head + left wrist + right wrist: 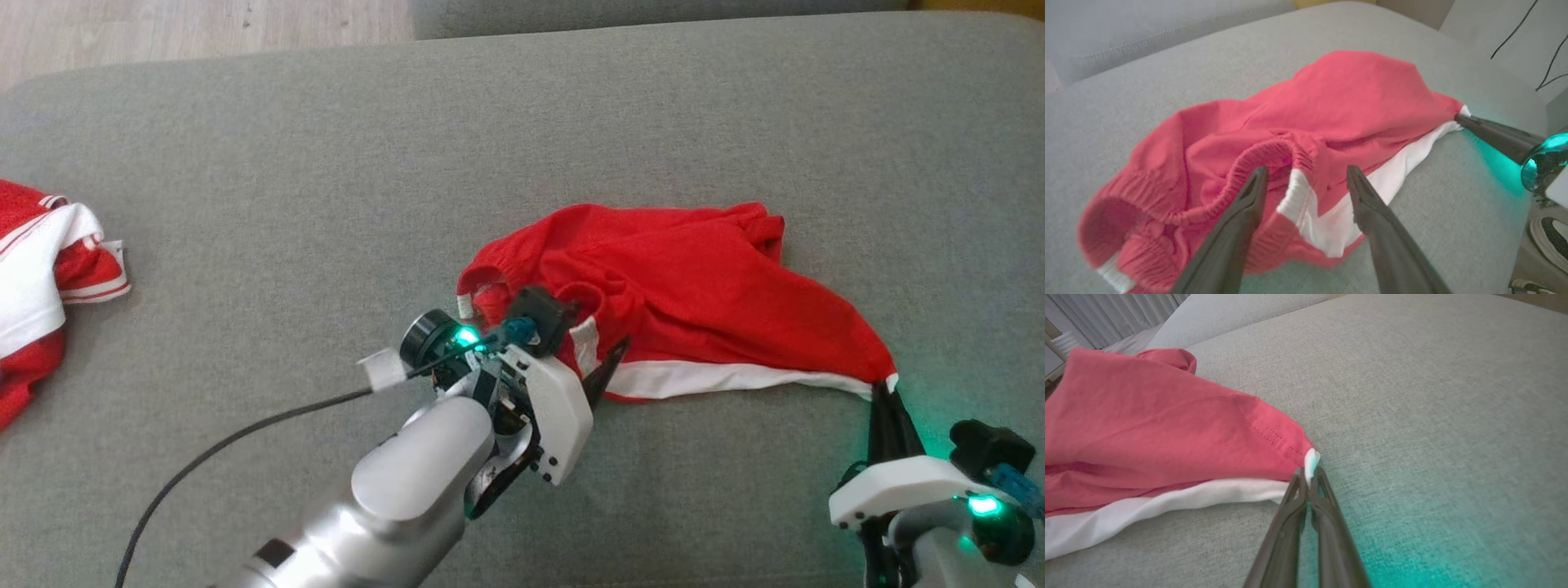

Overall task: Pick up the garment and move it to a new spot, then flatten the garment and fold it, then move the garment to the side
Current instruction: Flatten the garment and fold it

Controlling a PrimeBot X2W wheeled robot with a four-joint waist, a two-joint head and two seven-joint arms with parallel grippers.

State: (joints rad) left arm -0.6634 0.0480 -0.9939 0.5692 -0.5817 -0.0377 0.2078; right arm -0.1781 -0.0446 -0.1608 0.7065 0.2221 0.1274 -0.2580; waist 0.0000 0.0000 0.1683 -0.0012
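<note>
1. Step in hand, as I read it: flattening. The garment [678, 286] (red shorts w/ white trim) is lying crumpled on the grey sofa cushion [326, 163], centre-right in the head view. It's already in its spot but not spread or folded yet.
2. R gripper [1308, 473] is pinching fully shut on the garment's corner, right at the end of the white hem [1167, 502]. Cloth near that corner is running fairly smooth.
3. L gripper [1305, 170] is standing wide open w/ nothing in it. Its fingers are straddling the elastic waistband [1257, 159] by the white side stripe. Can't tell if the tips are touching cloth.
4. The waistband end is bunching up in folds, so that's the messy side.
5. Next move prob. calls for the L gripper dropping onto the waistband edge and closing. Then both arms should be pulling apart, low over the cushion, to draw the garment flat.
6. Watch-out: the waistband is doubling over here, so a deep bite may be catching extra layers and locking the wrinkle in.
7. A 2nd red/white garment [41, 269] is lying at the cushion's left edge, well apart and not in the way.
</note>
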